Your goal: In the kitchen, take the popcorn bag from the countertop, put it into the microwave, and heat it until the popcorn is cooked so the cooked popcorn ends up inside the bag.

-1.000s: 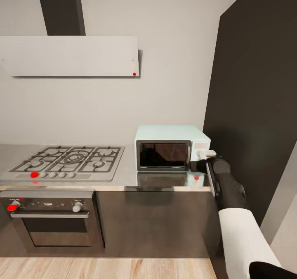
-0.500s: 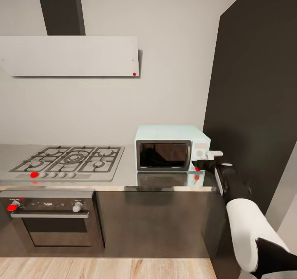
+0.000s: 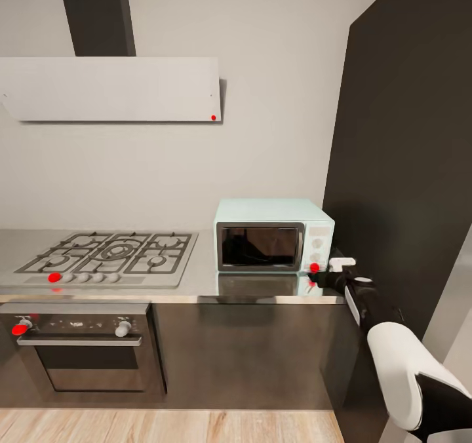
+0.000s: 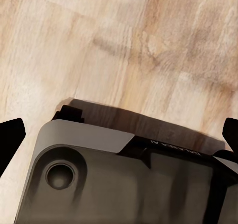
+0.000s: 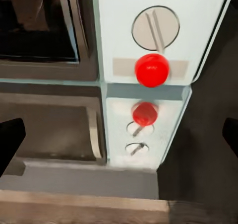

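The pale mint microwave point(image 3: 272, 232) stands on the grey countertop point(image 3: 203, 284) by the dark tall cabinet, its door closed. My right gripper point(image 3: 333, 269) is open just in front of the panel's lower corner, beside the red dot point(image 3: 314, 267), touching nothing. The right wrist view looks straight at the panel: a knob point(image 5: 155, 29), the red dot point(image 5: 151, 70) under it, and both mirrored in the countertop point(image 5: 74, 182). A dim tan shape point(image 5: 29, 8) lies behind the door glass; I cannot tell whether it is the popcorn bag. My left gripper point(image 4: 119, 134) is open over the wooden floor.
A steel gas hob point(image 3: 108, 254) lies left of the microwave, with a built-in oven point(image 3: 85, 348) below and a white hood point(image 3: 111, 89) above. The tall dark cabinet point(image 3: 406, 168) walls off the right side. The robot's grey base point(image 4: 99, 184) shows under the left gripper.
My right gripper has dropped from the microwave's knob panel to its lower corner and shifted slightly right, uncovering the red dot. The arm's elbow has shifted right. The microwave has not moved.
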`<state>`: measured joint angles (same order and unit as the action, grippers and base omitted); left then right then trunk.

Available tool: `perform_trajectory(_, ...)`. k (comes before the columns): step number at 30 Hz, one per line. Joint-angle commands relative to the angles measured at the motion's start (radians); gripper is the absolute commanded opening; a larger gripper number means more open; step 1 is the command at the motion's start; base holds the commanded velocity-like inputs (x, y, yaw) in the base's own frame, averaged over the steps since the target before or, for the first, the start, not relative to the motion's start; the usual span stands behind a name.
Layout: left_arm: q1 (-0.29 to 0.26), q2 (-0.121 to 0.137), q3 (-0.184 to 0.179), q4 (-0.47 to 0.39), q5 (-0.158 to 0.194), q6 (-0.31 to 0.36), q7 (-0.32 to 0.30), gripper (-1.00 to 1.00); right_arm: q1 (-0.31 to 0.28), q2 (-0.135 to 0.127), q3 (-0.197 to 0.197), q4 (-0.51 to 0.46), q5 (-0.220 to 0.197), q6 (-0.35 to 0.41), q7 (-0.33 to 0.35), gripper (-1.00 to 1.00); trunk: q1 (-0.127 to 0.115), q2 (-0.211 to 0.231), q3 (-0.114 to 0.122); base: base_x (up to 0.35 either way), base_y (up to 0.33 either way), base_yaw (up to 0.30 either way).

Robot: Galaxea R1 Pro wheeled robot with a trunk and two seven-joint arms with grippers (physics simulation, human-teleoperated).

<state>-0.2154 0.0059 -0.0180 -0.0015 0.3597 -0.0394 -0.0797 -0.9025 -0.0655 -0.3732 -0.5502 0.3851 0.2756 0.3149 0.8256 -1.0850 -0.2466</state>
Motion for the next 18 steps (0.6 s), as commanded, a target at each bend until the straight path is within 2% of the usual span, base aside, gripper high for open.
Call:
perform_trajectory(1, -0.001, 0.001, -0.002, 0.002, 0.008, -0.003, -0.005, 1.0, -0.001, -0.003, -0.008, 0.026, 0.011, -0.016, 0.008, 1.0, 0.0, -0.001, -0.001, 0.0, 0.0, 0.0)
perform_trajectory(10, -0.001, 0.002, 0.0, 0.002, 0.01, -0.003, -0.005, 1.0, -0.001, -0.019, -0.013, 0.049, 0.012, -0.039, 0.014, 1.0, 0.0, -0.001, -0.001, 0.0, 0.0, 0.0)
perform_trajectory(14, -0.001, 0.001, 0.0, 0.001, 0.01, -0.004, -0.005, 1.0, -0.001, -0.056, -0.014, 0.045, 0.008, -0.039, 0.02, 1.0, 0.0, -0.001, -0.001, 0.0, 0.0, 0.0)
perform_trajectory(18, -0.001, -0.001, 0.0, 0.0, 0.01, -0.003, -0.005, 1.0, -0.001, -0.064, -0.013, 0.044, 0.006, -0.039, 0.021, 1.0, 0.0, -0.001, -0.001, 0.0, 0.0, 0.0)
